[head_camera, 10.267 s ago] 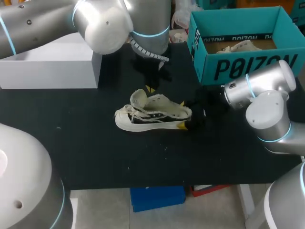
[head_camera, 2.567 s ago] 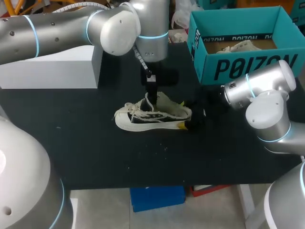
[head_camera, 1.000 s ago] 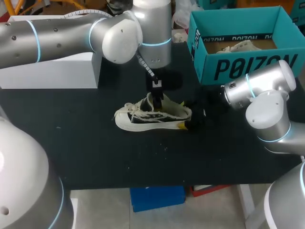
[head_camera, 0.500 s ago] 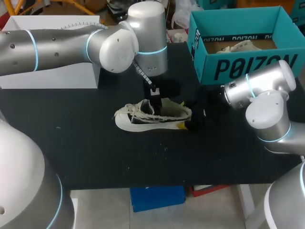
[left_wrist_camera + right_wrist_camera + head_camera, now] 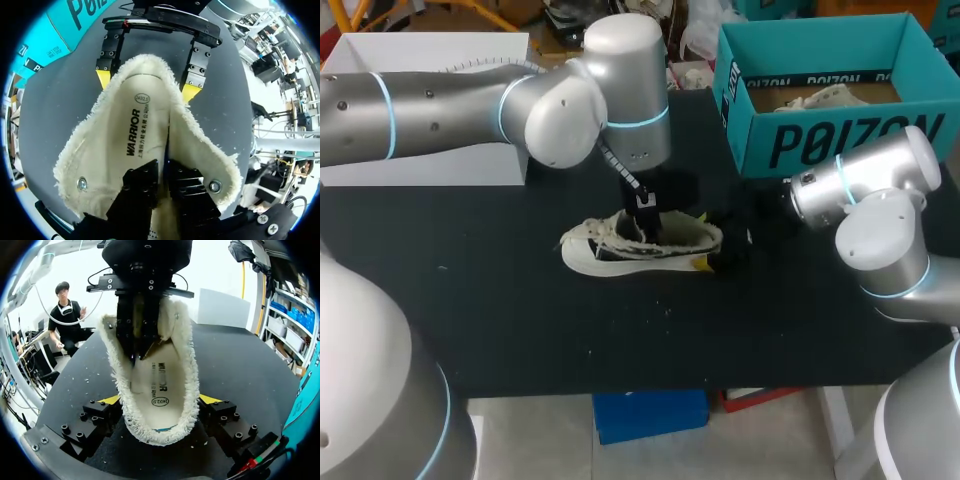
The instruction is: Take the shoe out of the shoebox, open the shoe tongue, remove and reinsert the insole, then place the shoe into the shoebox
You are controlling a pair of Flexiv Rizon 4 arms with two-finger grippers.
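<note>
A white low shoe (image 5: 640, 243) lies on its sole in the middle of the black table. My right gripper (image 5: 717, 252) is shut on its heel, a yellow tip (image 5: 111, 400) pressed against each side of the fleece collar (image 5: 150, 432). My left gripper (image 5: 646, 210) reaches down from above into the shoe's opening. Its black fingers (image 5: 142, 182) stand only slightly apart, open, over the printed insole (image 5: 137, 132). The insole lies flat inside the shoe, and its edge runs in between the fingertips. The teal shoebox (image 5: 820, 140) stands at the back right.
A second pale shoe (image 5: 825, 97) lies inside the shoebox. A white box (image 5: 430, 160) stands at the back left, under my left arm. Bare black tabletop (image 5: 620, 330) stretches in front of the shoe to the near edge.
My left gripper has sunk deeper into the shoe and its fingers have parted a little. The right gripper and the shoe have stayed put.
</note>
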